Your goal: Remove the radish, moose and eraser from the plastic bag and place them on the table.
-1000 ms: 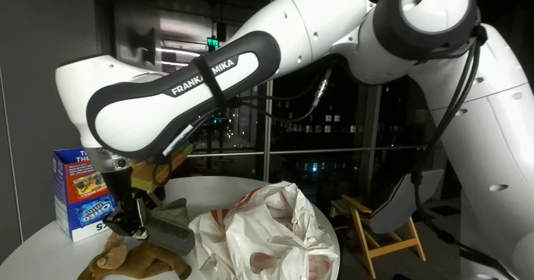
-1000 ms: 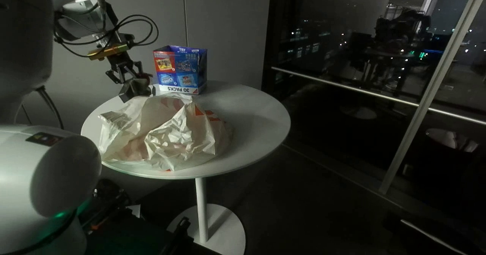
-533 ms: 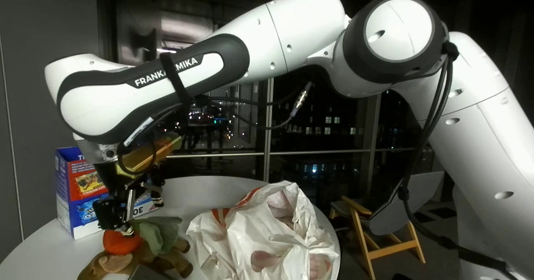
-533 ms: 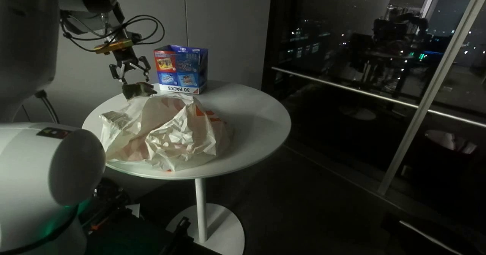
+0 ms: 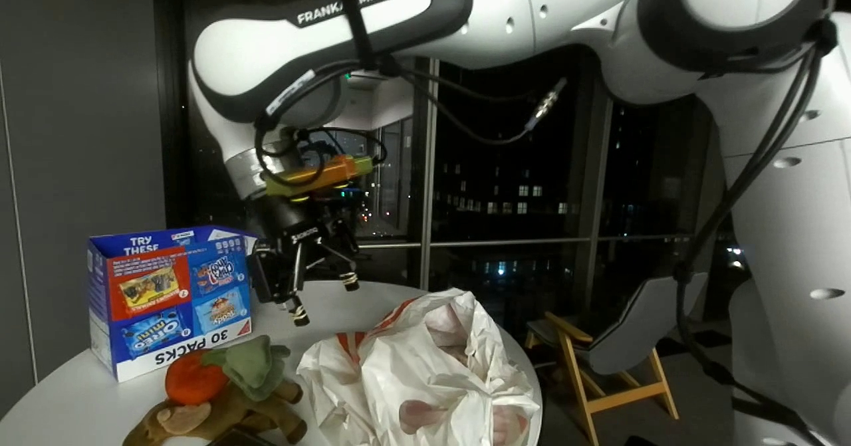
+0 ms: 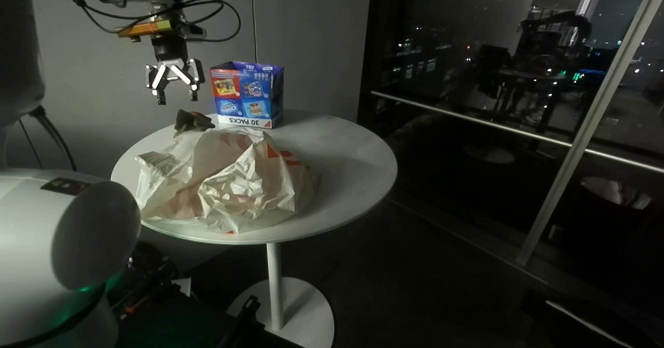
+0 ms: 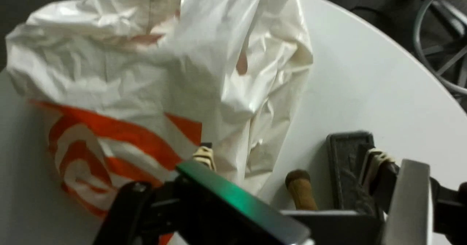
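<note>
Wrist view shows us the gripper (image 7: 290,161) spread and empty, the eraser (image 7: 343,168) near the plastic bag (image 7: 164,77). Outside it, radish (image 5: 195,377) and moose (image 5: 229,414) lie together; we judge them light, squashy plush, best pinched mid-body.

Round white table (image 6: 353,156) on a single pedestal (image 6: 275,286). Directly on its top I note: crumpled, orange-printed white plastic bag (image 5: 412,366); brown plush moose (image 5: 229,414) just beside it; dark eraser (image 7: 344,163) beside the moose; blue snack box (image 5: 173,306) standing, open end up.

Wht arm (image 5: 495,17), blk tool (image 6: 177,98) & cables (image 5: 726,204)
</note>
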